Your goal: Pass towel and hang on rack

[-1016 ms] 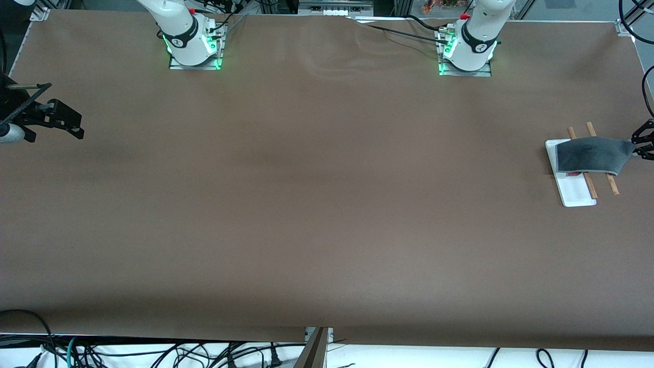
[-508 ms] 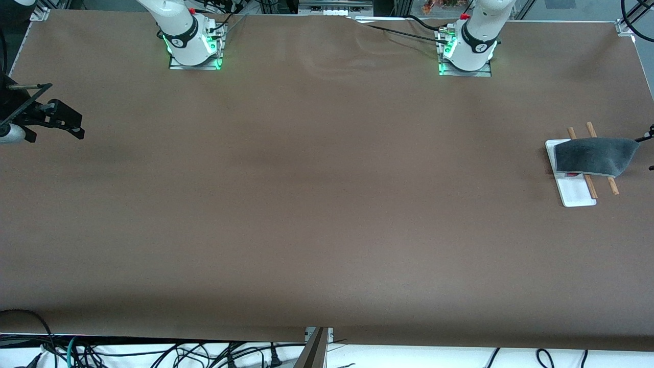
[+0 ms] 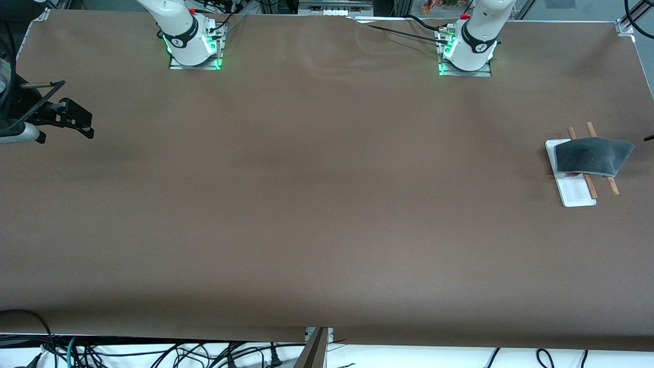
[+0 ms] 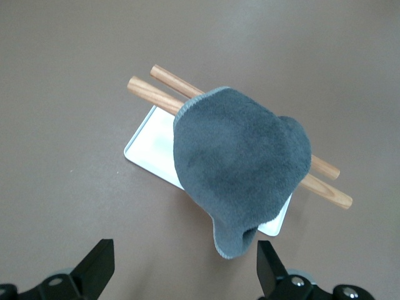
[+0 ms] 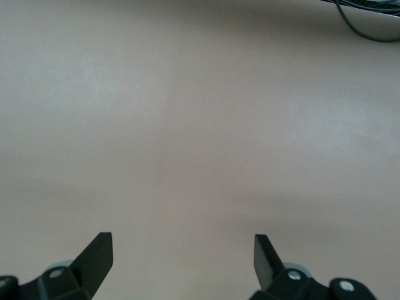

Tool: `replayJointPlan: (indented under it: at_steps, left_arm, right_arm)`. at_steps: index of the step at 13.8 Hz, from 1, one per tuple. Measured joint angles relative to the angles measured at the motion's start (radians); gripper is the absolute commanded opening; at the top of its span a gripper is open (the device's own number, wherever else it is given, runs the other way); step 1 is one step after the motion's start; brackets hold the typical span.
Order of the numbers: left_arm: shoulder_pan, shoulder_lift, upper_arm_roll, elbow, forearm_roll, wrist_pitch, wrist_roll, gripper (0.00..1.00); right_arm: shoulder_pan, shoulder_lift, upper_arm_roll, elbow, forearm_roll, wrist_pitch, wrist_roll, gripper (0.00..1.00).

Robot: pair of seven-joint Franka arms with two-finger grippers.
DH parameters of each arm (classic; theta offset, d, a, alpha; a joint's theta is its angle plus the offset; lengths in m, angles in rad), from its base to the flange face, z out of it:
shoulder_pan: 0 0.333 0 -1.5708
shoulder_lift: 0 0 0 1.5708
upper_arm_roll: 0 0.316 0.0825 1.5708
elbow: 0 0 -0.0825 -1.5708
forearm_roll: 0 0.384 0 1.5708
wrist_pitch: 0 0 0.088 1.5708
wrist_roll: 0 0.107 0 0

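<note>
- Front view: lying draped over the two rods of the rack [image 3: 572, 191] at mid-right of the frame, the towel [image 3: 590, 156]; hovering at the upper-left edge of the frame over the table [image 3: 317, 204], the right gripper [image 3: 76, 122], released and holding nothing.
- Left wrist view: hanging spread wide above towel [image 4: 240, 162] and rack [image 4: 147, 147], apart from both, the left gripper [image 4: 184, 275].
- Right wrist view: showing only bare table [image 5: 200, 125] between the parted fingers of the right gripper [image 5: 181, 259].

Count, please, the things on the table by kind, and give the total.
Towel: 1, draped over the rack
Rack: 1, with 2 wooden rods
Total: 2 things
</note>
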Motion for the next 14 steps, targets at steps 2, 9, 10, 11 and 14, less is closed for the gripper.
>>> replayJointPlan:
  at_steps: [2, 9, 10, 11, 14]
  left_arm:
    - [0.000, 0.000, -0.002, 0.015, 0.000, 0.001, -0.001, 1.00]
    - [-0.139, -0.012, -0.013, 0.154, 0.097, -0.009, -0.214, 1.00]
    - [-0.171, -0.016, -0.013, 0.172, 0.115, -0.014, -0.235, 1.00]
    - [-0.199, -0.019, -0.013, 0.189, 0.131, -0.017, -0.250, 1.00]
    - [-0.270, -0.055, -0.014, 0.212, 0.197, -0.061, -0.362, 1.00]
  right_arm:
    - [0.000, 0.001, -0.001, 0.001, 0.000, 0.000, 0.000, 1.00]
    - [0.000, 0.004, -0.002, 0.003, 0.000, 0.000, 0.000, 1.00]
    - [0.000, 0.004, -0.003, 0.003, 0.000, 0.000, 0.000, 1.00]
    - [-0.001, 0.004, -0.005, 0.003, 0.000, 0.000, 0.000, 1.00]
    - [-0.002, 0.005, -0.006, 0.003, 0.000, 0.000, 0.000, 1.00]
